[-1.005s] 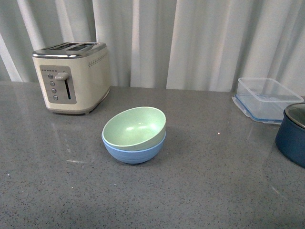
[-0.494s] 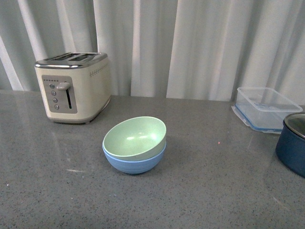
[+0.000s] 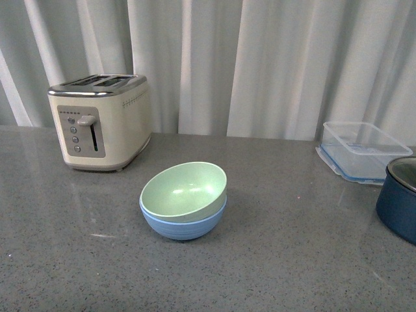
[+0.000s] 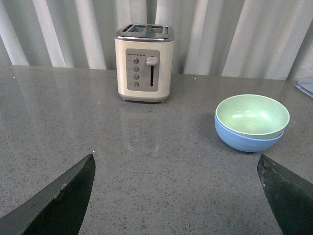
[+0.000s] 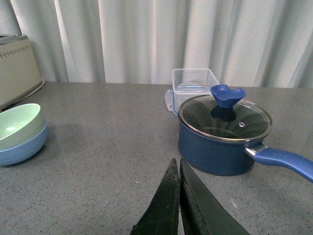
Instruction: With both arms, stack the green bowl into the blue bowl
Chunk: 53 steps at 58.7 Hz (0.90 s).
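The pale green bowl (image 3: 182,189) sits nested, slightly tilted, inside the light blue bowl (image 3: 184,225) in the middle of the grey counter. The pair also shows in the left wrist view, green bowl (image 4: 252,115) in blue bowl (image 4: 239,139), and in the right wrist view, green bowl (image 5: 18,125) in blue bowl (image 5: 22,149). Neither arm shows in the front view. My left gripper (image 4: 178,166) is open and empty, well back from the bowls. My right gripper (image 5: 176,164) is shut and empty, apart from the bowls.
A cream toaster (image 3: 101,121) stands at the back left. A clear plastic container (image 3: 359,149) sits at the back right. A dark navy pot (image 5: 222,137) with glass lid and blue handle stands on the right, close to my right gripper.
The front view has tilted a little, so everything sits slightly lower in frame. The stacked bowls have not moved on the counter.
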Motion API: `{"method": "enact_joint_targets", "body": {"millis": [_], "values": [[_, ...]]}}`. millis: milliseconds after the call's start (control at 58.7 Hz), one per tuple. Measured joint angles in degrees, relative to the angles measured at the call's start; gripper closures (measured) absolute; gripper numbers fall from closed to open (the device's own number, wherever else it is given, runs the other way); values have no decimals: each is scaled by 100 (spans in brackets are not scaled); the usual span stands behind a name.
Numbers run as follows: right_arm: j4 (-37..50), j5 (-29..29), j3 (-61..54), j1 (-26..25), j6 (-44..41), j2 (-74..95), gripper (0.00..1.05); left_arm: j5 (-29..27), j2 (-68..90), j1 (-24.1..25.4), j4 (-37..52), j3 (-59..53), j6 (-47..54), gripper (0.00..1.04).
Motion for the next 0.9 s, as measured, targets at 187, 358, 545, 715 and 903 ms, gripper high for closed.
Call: {"method": "enact_joint_targets", "body": {"millis": [187,358,545,715,903], "values": [[-354,-2,-2,0,0,-350,104,2,0,0,0,0,0,7],[-981,-2,4,0,0,-850,104,2,0,0,0,0,0,7],[-1499,-11,2,0,-2,-1462,104,4,-4,0,0,0,0,7],[-1502,-13,2,0,-9,-1464,99,2,-2,0,0,0,0,7],[-1502,-13,2,0,-9,-1464,66,4,-2,0,0,0,0,7]]}}
